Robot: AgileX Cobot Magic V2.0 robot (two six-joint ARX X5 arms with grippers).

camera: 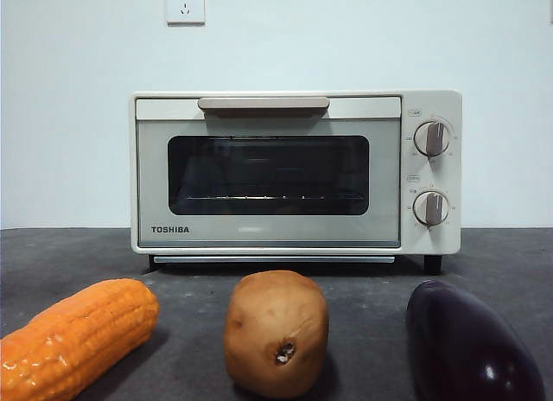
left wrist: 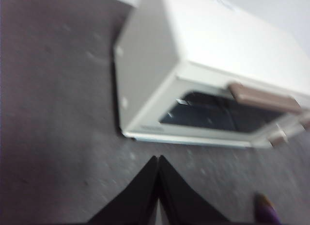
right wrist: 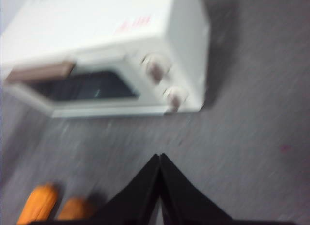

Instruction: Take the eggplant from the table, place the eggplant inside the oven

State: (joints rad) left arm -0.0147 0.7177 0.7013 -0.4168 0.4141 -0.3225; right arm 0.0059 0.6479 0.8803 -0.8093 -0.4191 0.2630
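The dark purple eggplant [camera: 471, 345] lies on the grey table [camera: 510, 263] at the front right, and a sliver of its tip [left wrist: 267, 209] shows in the left wrist view. Behind it stands the cream Toshiba oven [camera: 294, 172] with its door closed; it also shows as the oven [left wrist: 208, 74] in the left wrist view and the oven [right wrist: 111, 55] in the right wrist view. My left gripper [left wrist: 158, 159] hovers above the table in front of the oven's left side, jaws shut and empty. My right gripper [right wrist: 160, 157] hovers in front of the oven's right side, also shut and empty. Neither arm shows in the front view.
An orange corn cob [camera: 73, 336] lies at the front left and a brown pear [camera: 276, 332] stands in the middle, both in front of the oven. They appear as the corn cob [right wrist: 38, 210] and pear [right wrist: 75, 209] in the right wrist view. A wall socket [camera: 185, 3] sits on the back wall.
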